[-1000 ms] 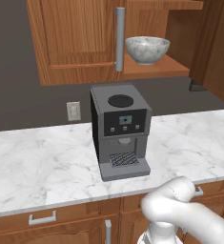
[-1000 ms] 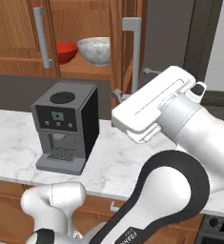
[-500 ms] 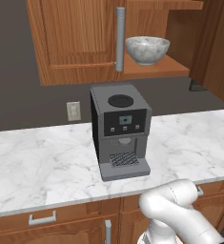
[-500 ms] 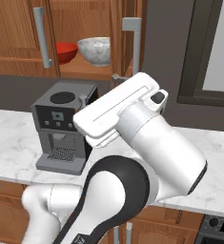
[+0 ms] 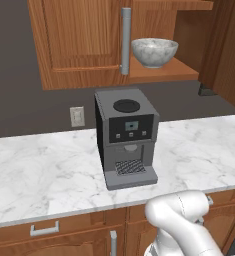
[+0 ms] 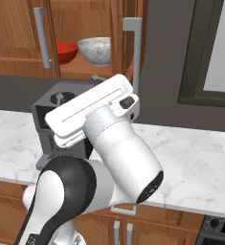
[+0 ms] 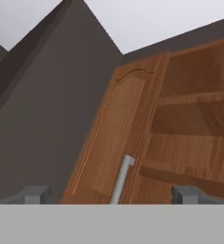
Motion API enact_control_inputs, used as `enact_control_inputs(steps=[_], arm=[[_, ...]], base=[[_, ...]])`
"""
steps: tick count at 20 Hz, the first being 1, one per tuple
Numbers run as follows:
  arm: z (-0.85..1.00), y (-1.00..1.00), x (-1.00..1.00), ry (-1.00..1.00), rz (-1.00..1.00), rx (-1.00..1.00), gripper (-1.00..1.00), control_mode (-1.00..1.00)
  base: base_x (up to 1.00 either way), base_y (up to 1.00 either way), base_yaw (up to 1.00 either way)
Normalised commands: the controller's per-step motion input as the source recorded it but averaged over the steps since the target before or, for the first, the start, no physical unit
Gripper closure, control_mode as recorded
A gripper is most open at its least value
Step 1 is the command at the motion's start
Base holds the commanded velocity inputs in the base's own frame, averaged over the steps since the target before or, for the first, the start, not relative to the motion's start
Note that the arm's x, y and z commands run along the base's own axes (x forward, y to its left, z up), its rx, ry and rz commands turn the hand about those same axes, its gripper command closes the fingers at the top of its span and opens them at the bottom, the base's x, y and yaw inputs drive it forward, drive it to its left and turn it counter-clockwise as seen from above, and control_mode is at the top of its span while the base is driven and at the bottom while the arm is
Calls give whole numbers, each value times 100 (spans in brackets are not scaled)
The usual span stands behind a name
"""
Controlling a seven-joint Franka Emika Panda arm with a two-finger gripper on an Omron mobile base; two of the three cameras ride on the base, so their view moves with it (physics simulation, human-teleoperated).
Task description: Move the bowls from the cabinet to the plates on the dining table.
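— Where are the bowls?
— Both sit upright, side by side, on the wooden shelf of the cabinet (image 6: 18, 38). The red bowl (image 6: 65, 51) is glossy and wide; the marbled bowl (image 5: 154, 51) is grey-white and a little deeper.
— And the cabinet itself?
— Reddish-brown wood, panelled doors, tall grey bar handles. It stands open, shelves bare to view. Seen along the fingers (image 7: 37, 194), a closed door with its handle rises between and beyond the two tips, well apart from them.
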Motion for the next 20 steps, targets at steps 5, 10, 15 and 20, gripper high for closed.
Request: enact_control_inputs(steps=[5,10,15,20], arm=[[0,41,0,-7,-11,-1,-100,-100],[7,33,1,-11,-15,-2,-100,-100],[5,22,6,-10,-19,-3,-100,-100],[-2,22,6,-6,-17,1,-100,-100]], base=[[0,0,0],[0,0,0],[0,0,0],[0,0,0]])
